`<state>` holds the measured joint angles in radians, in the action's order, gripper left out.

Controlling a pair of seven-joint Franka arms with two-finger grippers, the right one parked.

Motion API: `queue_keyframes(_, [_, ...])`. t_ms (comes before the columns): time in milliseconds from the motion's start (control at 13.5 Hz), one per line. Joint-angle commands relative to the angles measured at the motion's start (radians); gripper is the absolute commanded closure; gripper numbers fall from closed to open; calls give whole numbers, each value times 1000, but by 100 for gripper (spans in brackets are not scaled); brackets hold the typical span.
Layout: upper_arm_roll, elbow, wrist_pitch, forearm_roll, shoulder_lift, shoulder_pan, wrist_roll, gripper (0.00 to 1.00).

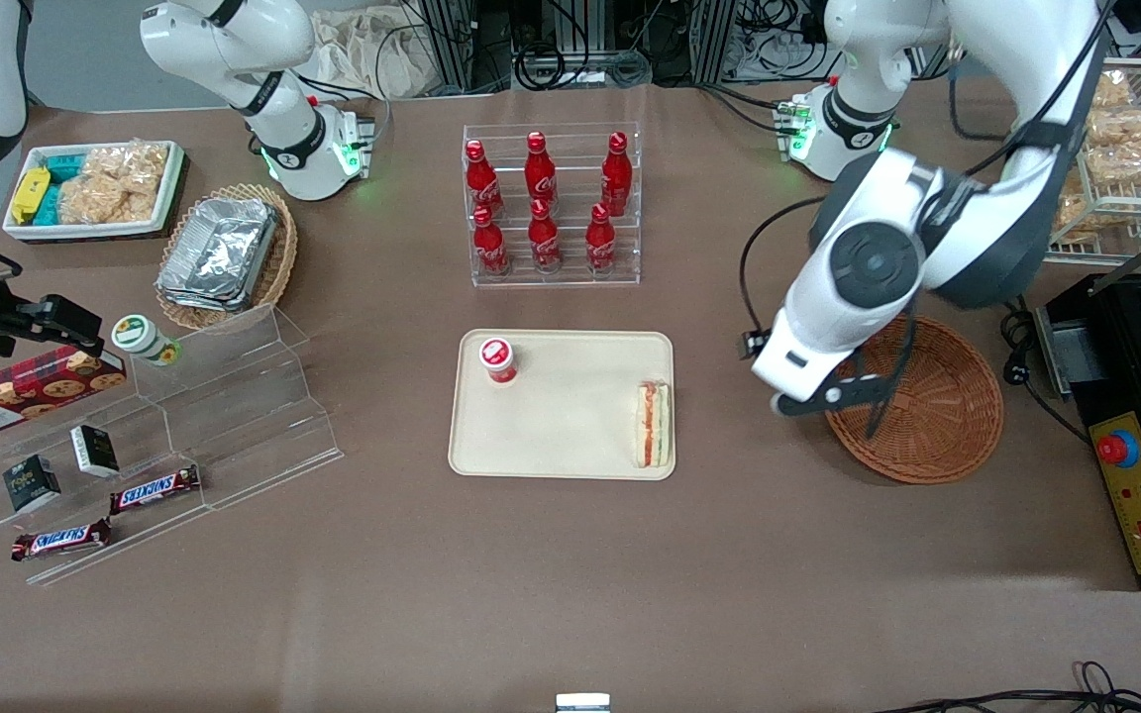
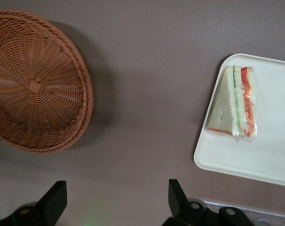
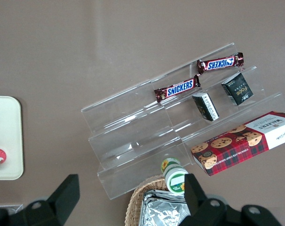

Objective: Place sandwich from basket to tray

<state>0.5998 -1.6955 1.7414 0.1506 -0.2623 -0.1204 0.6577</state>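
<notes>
One sandwich point(image 1: 653, 425) is all this task moves, and it already lies on the tray point(image 1: 561, 436), standing on its long edge against the rim nearest the working arm, at about 3 o'clock from the tray's centre in the front view, with the filling stripes facing up. The basket point(image 1: 937, 421) looks bare in both views that show it. Judging by that, the placing itself is done and the step in hand is getting the arm clear. To do that well, the gripper point(image 1: 833, 396) should go up and away toward the basket end and not sweep low across the tray, because the sandwich sits close to the rim and a light brush could tip it flat or push it off the edge; the small red-capped cup point(image 1: 497, 358) near the tray's 10 o'clock corner is well apart and in little danger. The gripper hangs over the table between tray and basket, just at the basket's rim in the front view, its fingers point(image 2: 55, 200) spread apart with nothing between them. From the gripper, in the front view, the sandwich lies at about 9 o'clock, near but not touching; the wrist view shows bare table between the fingers, with basket point(image 2: 36, 80) and sandwich point(image 2: 234, 103) off to either side.
</notes>
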Motion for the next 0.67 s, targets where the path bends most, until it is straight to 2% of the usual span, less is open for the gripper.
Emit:
queue_keyframes(0, [8, -75, 29, -57, 110, -86, -70, 2])
queue_keyframes(222, [3, -93, 23, -60, 139, -137, -147, 1])
queue_keyframes(370, [-27, -140, 21, -65, 201, -162, -266, 1])
queue_keyframes(444, [-111, -165, 17, -97, 234, -124, -346, 1])
queue_keyframes(593, [-365, -184, 9, -129, 273, 60, -461, 1])
